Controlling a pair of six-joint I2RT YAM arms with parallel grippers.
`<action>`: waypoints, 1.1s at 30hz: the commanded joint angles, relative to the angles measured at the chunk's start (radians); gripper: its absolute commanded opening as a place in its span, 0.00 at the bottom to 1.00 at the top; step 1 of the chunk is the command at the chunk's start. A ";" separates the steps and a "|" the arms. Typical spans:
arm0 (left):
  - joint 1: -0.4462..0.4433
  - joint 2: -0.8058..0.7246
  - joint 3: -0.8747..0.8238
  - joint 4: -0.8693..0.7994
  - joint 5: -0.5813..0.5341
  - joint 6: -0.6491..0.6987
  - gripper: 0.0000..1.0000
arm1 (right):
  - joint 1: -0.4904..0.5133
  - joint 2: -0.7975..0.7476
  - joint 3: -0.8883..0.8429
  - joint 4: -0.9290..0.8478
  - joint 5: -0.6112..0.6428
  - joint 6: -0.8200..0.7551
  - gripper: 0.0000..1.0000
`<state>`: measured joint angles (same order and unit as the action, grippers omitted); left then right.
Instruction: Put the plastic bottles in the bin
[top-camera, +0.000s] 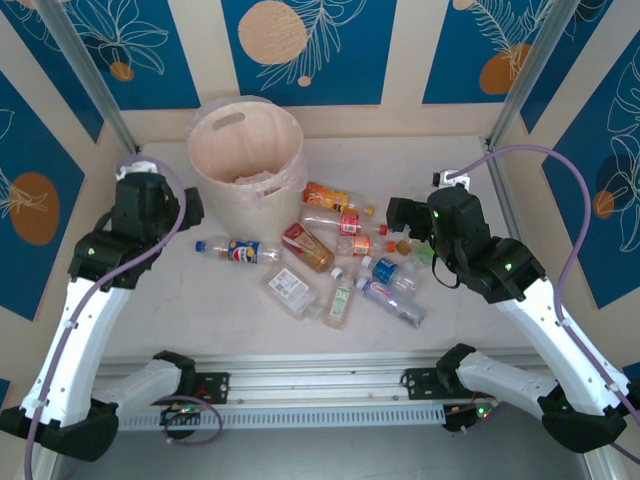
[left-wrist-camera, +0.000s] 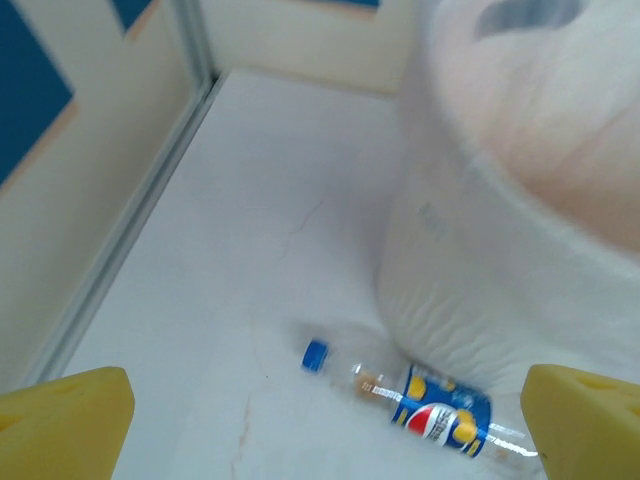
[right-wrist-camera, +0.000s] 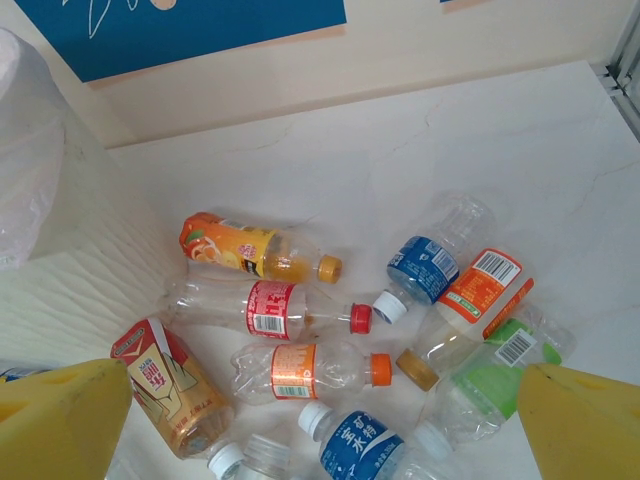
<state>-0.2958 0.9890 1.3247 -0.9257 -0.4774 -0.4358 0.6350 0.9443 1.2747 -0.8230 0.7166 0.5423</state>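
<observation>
Several plastic bottles (top-camera: 345, 250) lie on their sides in a loose cluster on the white table, right of the bin (top-camera: 245, 150). A blue-capped bottle with a blue label (left-wrist-camera: 435, 405) lies apart, close against the bin's bagged wall (left-wrist-camera: 500, 230). My left gripper (left-wrist-camera: 325, 440) hovers open above and left of it, beside the bin (top-camera: 190, 207). My right gripper (right-wrist-camera: 320, 440) is open over the cluster, above an orange-label bottle (right-wrist-camera: 305, 370), a red-label one (right-wrist-camera: 270, 308) and an orange juice one (right-wrist-camera: 240, 250). Nothing is held.
Metal frame posts (top-camera: 90, 80) and patterned blue walls close off the back and sides. A rail (top-camera: 320, 385) runs along the near edge between the arm bases. More bottles with blue (right-wrist-camera: 425, 265) and green (right-wrist-camera: 490, 385) labels crowd the right side.
</observation>
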 joint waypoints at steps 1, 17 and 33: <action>0.042 -0.026 -0.120 -0.058 -0.061 -0.231 1.00 | 0.005 -0.006 -0.002 0.006 -0.007 0.005 0.99; 0.227 -0.028 -0.561 0.296 0.342 -0.570 0.98 | 0.005 0.019 0.002 0.025 -0.019 -0.011 0.99; 0.267 0.104 -0.624 0.480 0.389 -0.682 0.97 | 0.006 0.086 0.021 0.024 -0.069 -0.002 0.99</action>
<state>-0.0448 1.0649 0.7136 -0.4984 -0.1284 -1.0843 0.6357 1.0344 1.2747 -0.8074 0.6495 0.5419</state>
